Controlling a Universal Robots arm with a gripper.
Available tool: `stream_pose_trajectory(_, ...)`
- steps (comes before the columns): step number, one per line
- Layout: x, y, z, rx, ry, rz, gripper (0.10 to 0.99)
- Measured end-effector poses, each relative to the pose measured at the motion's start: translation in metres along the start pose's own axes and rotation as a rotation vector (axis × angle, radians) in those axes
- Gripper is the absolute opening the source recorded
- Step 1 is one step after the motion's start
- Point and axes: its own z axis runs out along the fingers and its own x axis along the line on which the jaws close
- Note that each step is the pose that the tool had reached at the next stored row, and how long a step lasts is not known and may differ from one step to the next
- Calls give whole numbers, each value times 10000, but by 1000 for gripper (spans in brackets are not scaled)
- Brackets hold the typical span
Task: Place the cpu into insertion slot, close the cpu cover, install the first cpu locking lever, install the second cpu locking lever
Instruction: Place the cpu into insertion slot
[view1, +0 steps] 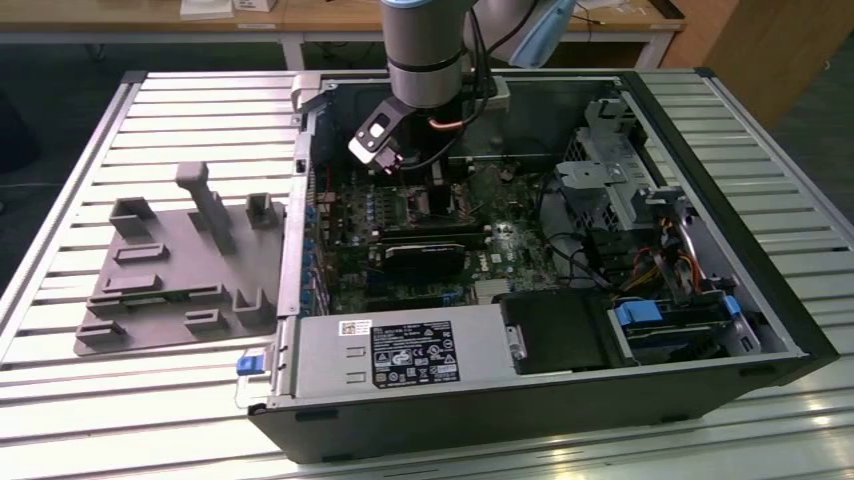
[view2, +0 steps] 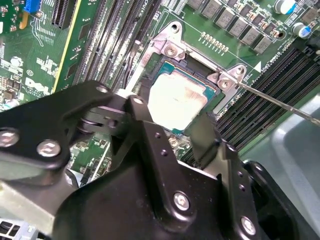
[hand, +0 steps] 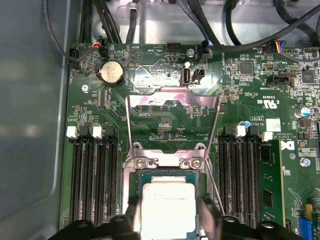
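Note:
In both wrist views my gripper (view2: 172, 111) (hand: 169, 206) is open around the cpu (view2: 175, 97) (hand: 167, 192), one black finger (view2: 145, 125) on each side of the silver-topped chip. The chip sits within the insertion slot (hand: 150, 173) (view2: 161, 67); I cannot tell whether it rests fully down. Behind the slot the cpu cover (hand: 172, 98), a silver frame with a square window, is swung open on its hinge. A thin wire lever (hand: 129, 125) runs along each side of it, and one (view2: 280, 102) sticks out past the socket. In the exterior view the gripper (view1: 430, 190) reaches down into the open computer case.
Long black memory slots (hand: 95, 180) (hand: 240, 175) flank the socket. A black card (view1: 427, 255) lies on the board near the arm, with the power supply (view1: 387, 355) in front. Drive cages and cables (view1: 641, 230) fill the exterior view's right. A grey fixture (view1: 174, 260) sits outside the case.

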Motion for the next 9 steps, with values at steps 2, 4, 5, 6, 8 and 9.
stream_pose_trajectory(2,0,0,0,0,-1,0,533)
stream_pose_trajectory(4,0,0,0,0,-2,-1,416)
stream_pose_trajectory(5,0,0,0,0,-3,0,416)
stream_pose_trajectory(6,0,0,0,0,-4,-1,416)
stream_pose_trajectory(8,0,0,0,0,-4,-1,298)
stream_pose_trajectory(9,0,0,0,0,-5,-1,298)
